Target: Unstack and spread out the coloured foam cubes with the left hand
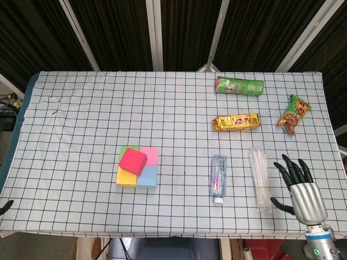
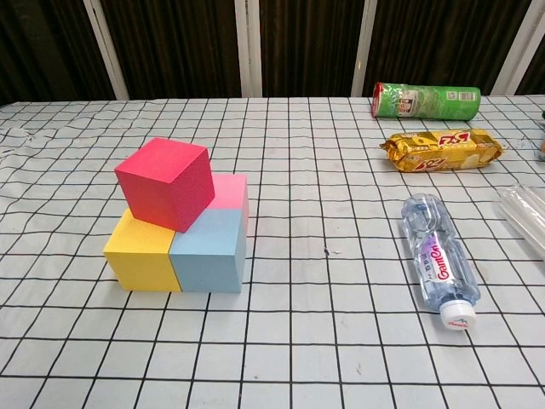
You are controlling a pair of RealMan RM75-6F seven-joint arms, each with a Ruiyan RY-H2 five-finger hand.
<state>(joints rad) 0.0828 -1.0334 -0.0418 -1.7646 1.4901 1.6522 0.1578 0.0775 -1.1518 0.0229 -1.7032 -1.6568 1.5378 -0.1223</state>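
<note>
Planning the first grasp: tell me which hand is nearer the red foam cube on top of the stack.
Left. Only a dark tip of the left hand shows at the table's near-left edge, left of the red foam cube. The right hand rests open far to its right.

Hidden and cut-off parts

The green cube (image 1: 124,150) shows only as a corner behind the red cube (image 1: 133,160) in the head view, and the chest view hides it fully. The left hand (image 1: 5,206) is cut by the picture's edge, perhaps just a fingertip, so its pose cannot be told. The clear tube (image 2: 526,211) and right hand's (image 1: 301,189) wrist run off frame.
</note>
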